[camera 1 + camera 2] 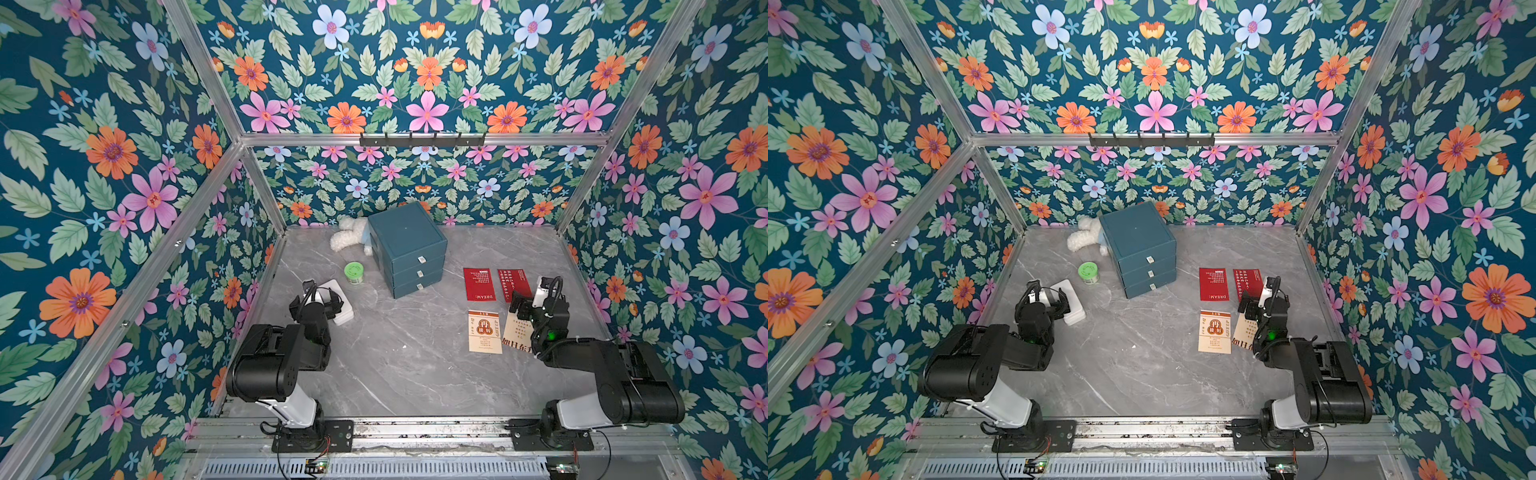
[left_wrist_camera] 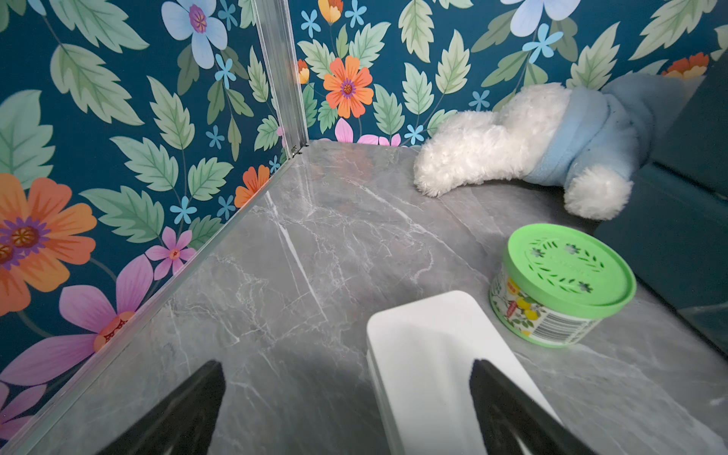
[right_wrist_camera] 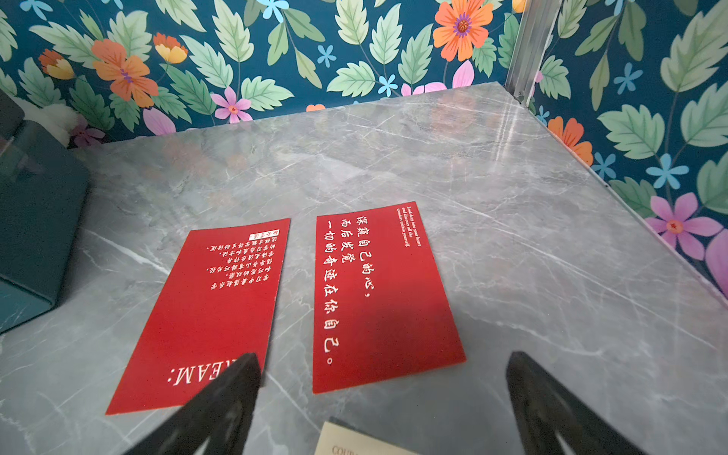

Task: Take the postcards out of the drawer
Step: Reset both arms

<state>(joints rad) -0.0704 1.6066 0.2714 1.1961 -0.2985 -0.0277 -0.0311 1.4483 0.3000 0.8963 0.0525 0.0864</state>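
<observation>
On the counter (image 1: 395, 365) beside the shut drawers (image 1: 409, 249), four postcards (image 1: 479, 284) lie flat. The left gripper (image 2: 346, 365) and right gripper (image 3: 382, 360) are spread, empty. Best to lift the right one straight up, so no card drags.

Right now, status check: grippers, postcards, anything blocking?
Left gripper open at white block, right gripper open above postcards, both empty. Four postcards flat on table, drawers shut. Nothing blocking.

Two red postcards (image 1: 479, 284) lie flat side by side, two cream postcards (image 1: 484, 331) flat nearby.
</observation>
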